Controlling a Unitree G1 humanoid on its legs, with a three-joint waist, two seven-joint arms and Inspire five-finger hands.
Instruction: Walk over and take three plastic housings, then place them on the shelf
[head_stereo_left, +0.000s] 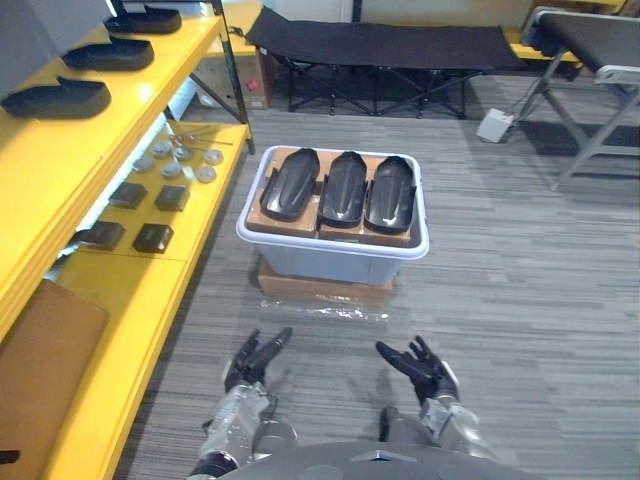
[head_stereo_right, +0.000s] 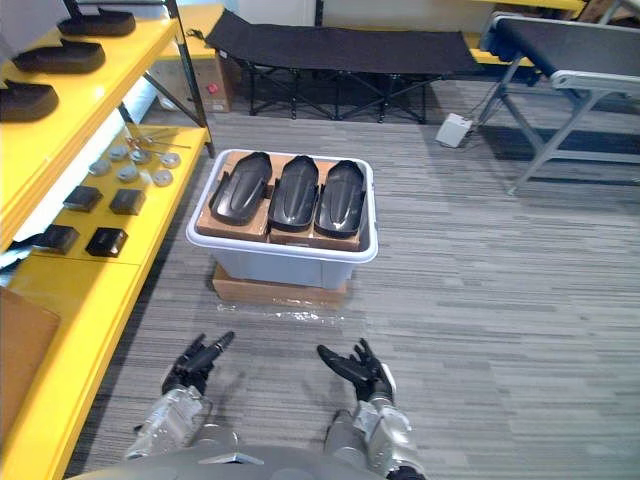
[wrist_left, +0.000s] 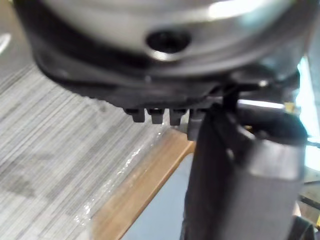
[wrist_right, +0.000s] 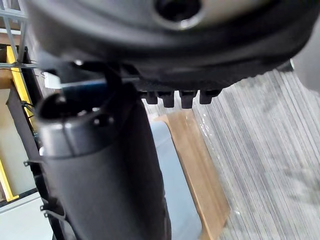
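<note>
Three plastic housings (head_stereo_left: 344, 188) lie side by side on cardboard in a pale bin (head_stereo_left: 335, 250) on the floor, straight ahead and well apart from both hands. The left hand (head_stereo_left: 255, 360) and right hand (head_stereo_left: 420, 365) hang low in front with fingers loosely spread, holding nothing.

The housings look glossy and curved and sit packed against one another. Fingers closing on one could slip off it or drag its neighbour askew. The bin rests on a cardboard slab (head_stereo_left: 320, 288), so a downward push near its rim might shift or tip it. The yellow shelf (head_stereo_left: 130, 100) stands close on the left and already carries similar housings (head_stereo_left: 55, 98). A wide swing of the left arm could knock them.

Both eye views give the whole layout: housings, bin and shelf. The wrist views add a close look past each hand at the slab's edge (wrist_left: 135, 185) and the bin's wall (wrist_right: 172, 190).
</note>
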